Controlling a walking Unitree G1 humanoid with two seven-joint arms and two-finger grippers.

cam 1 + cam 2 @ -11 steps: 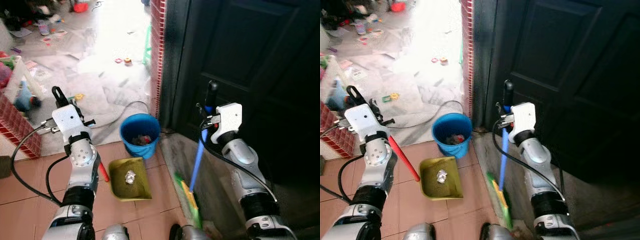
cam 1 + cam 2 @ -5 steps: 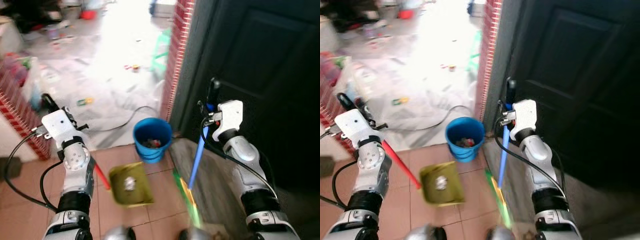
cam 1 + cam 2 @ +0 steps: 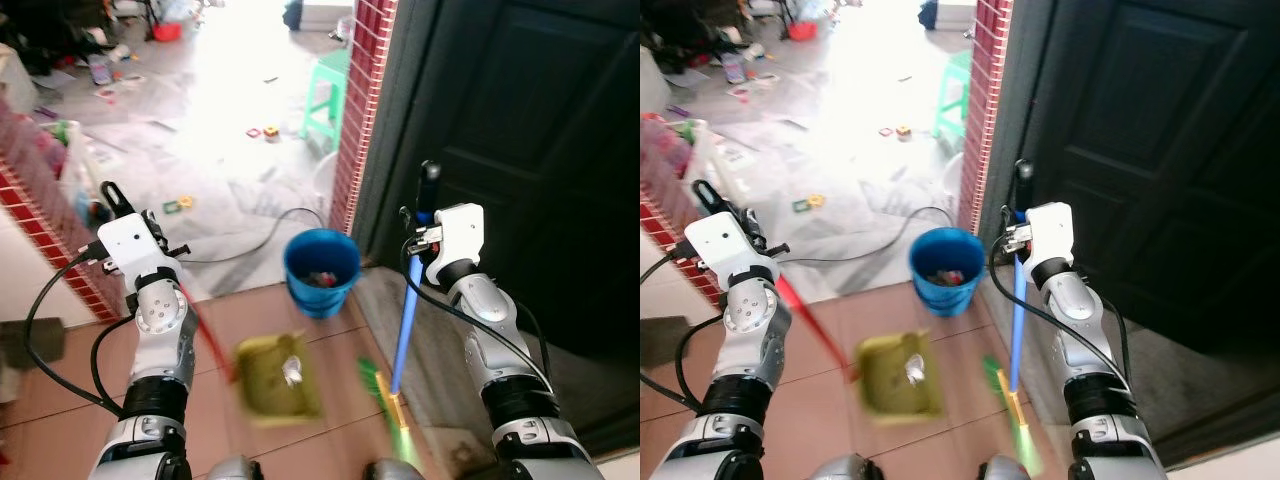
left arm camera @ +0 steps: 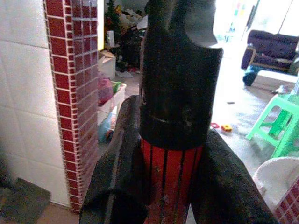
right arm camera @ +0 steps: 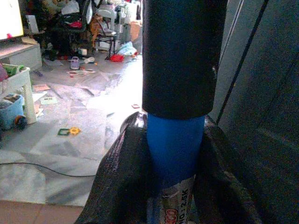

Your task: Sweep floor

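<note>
1. The left gripper (image 4: 163, 186) was clamped on the red handle (image 4: 170, 179) of the yellow-green dustpan (image 3: 278, 378), which held crumpled litter.
2. The right gripper (image 5: 175, 172) grasped the blue broom handle (image 3: 405, 318) beside the dark door (image 3: 540, 140).
3. The blue bucket (image 3: 321, 273) stood just beyond the dustpan.

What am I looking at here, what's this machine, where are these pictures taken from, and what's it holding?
This is a walking robot with two silver arms, seen from its own cameras. The two wide pictures come from its head, looking down at a tiled floor. The two close-ups come from cameras on its wrists. The left gripper is shut on the red handle of a yellow-green dustpan, which has a crumpled scrap in it. The right gripper is shut on the blue handle of a broom with green bristles. Ahead stands a blue bucket with rubbish inside, beside a brick pillar and a dark door.
</note>
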